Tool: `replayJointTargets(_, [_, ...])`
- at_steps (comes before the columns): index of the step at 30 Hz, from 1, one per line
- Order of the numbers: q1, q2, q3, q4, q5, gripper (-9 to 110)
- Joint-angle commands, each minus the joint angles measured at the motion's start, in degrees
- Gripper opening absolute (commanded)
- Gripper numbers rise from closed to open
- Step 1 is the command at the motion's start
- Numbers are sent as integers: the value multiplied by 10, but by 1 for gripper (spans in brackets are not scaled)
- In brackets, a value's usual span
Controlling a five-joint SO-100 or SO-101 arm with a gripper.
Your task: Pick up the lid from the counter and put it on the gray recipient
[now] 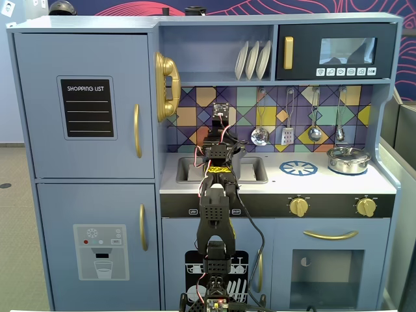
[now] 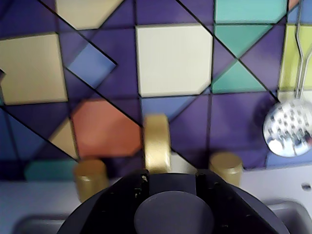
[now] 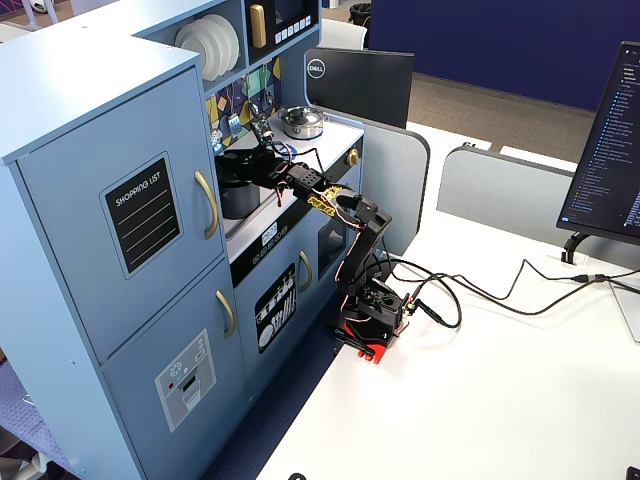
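Observation:
My gripper (image 2: 171, 178) is shut on the dark-gray lid (image 2: 173, 214); its black jaws stand either side of the lid's central knob at the bottom of the wrist view. In a fixed view the gripper (image 3: 252, 166) holds the lid (image 3: 233, 160) right over the matte dark-gray pot (image 3: 238, 198), which stands in the sink. I cannot tell whether the lid touches the pot's rim. In the front fixed view the arm (image 1: 216, 195) hides most of the pot and the lid.
The gold faucet (image 2: 157, 141) and two gold taps (image 2: 90, 176) stand just beyond the jaws, against the tiled backsplash. A hanging strainer (image 2: 287, 127) is to the right. The shiny silver lidded pot (image 1: 348, 159) sits on the far right burner, beside a blue burner ring (image 1: 298, 168).

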Motion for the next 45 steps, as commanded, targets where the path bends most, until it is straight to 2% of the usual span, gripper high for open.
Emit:
replayJointTargets(1, [14,5,0,-33,9,0])
replayJointTargets(16, [6,-9,28,-69,9,0])
replayJointTargets(29, [-10,37,51,-30,10,0])
replayJointTargets(30, [-11,41,54,-29,12,1])
replayJointTargets(33, [-5,52,62,-25,25,17])
replayJointTargets(36, [0,56,49,-4,24,26])
replayJointTargets(40, [2,69,5,33,11,27])
replayJointTargets(45, [-3,151,-28,172,5,24])
